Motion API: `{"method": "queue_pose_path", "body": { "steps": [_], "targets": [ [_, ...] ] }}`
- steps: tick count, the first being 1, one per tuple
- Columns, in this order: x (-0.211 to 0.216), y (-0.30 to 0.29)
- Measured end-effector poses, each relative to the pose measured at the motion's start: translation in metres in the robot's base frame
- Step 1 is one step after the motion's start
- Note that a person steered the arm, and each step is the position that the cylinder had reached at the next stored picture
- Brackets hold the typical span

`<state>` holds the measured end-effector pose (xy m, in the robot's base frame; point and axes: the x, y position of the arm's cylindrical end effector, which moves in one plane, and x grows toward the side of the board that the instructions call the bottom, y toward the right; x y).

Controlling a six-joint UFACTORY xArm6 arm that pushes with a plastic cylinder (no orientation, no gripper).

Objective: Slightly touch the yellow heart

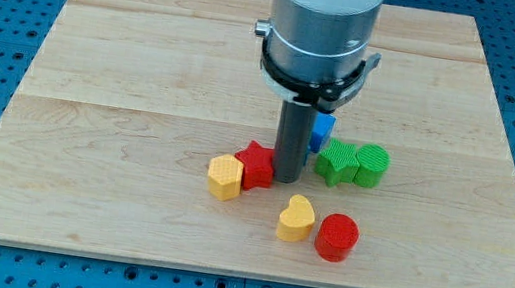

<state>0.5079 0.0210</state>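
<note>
Tip [286, 177] beside red star [256, 164], above yellow heart [295, 218].

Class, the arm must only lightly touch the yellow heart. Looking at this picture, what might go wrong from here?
1. My tip sits right beside the red star, so moving off may drag it into the yellow hexagon.
2. The red cylinder sits right beside the yellow heart; too firm a push probably shoves both.

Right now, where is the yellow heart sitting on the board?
The yellow heart lies near the view's bottom, just right of centre, touching the red cylinder on its right. My tip stands above it, beside the red star.
</note>
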Motion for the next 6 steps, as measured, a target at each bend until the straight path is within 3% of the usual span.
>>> {"method": "queue_pose_path", "body": {
  "steps": [3, 6],
  "targets": [
    [0.033, -0.124],
    [0.019, 0.077]
  ]
}}
